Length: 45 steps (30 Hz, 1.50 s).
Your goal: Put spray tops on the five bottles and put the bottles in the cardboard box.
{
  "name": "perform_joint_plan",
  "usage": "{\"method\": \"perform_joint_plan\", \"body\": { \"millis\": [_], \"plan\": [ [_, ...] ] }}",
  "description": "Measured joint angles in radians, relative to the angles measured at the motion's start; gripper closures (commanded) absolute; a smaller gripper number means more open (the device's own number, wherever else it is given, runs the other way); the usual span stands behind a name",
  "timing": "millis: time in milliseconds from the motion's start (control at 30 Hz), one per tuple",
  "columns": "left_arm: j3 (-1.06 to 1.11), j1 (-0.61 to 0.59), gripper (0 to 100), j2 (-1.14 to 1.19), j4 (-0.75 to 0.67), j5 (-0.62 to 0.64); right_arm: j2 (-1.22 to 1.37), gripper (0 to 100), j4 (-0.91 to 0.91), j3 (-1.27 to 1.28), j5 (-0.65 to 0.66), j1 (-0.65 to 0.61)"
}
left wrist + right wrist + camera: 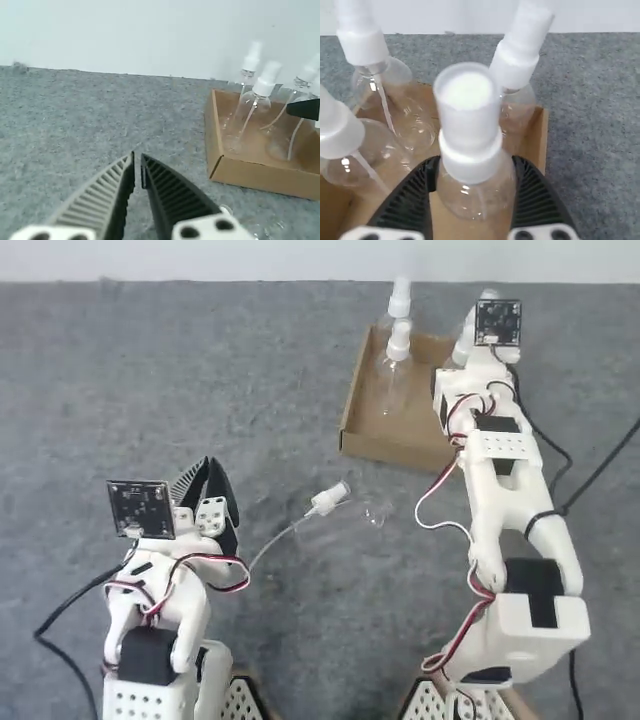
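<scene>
Four bottles (pixel 395 375) are upright at the box (pixel 388 447), spray top (pixel 330 500) before it.

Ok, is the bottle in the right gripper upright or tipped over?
Upright: the spray bottle sits top-up in the right gripper, its white spray top on, over the cardboard box.

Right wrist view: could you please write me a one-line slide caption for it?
The right claw grips a spray-topped bottle at the cardboard box, beside three other topped bottles.

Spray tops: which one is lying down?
The spray top lying on the grey carpet, its tube bare. The others stand upright on bottles at the cardboard box.
</scene>
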Motion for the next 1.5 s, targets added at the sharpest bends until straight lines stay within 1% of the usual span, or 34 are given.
{"method": "perform_joint_plan", "body": {
  "millis": [567, 800, 1500],
  "plan": [
    [0.000, 0.000, 99, 0.000, 0.000, 0.000, 0.021, 99.3, -0.009, 0.000, 0.000, 0.000],
    [0.000, 0.000, 99, 0.000, 0.000, 0.000, 0.021, 99.3, -0.063, 0.000, 0.000, 0.000],
    [0.000, 0.002, 99, 0.000, 0.000, 0.000, 0.080, 99.2, -0.066, -0.015, -0.003, 0.003]
  ]
}}
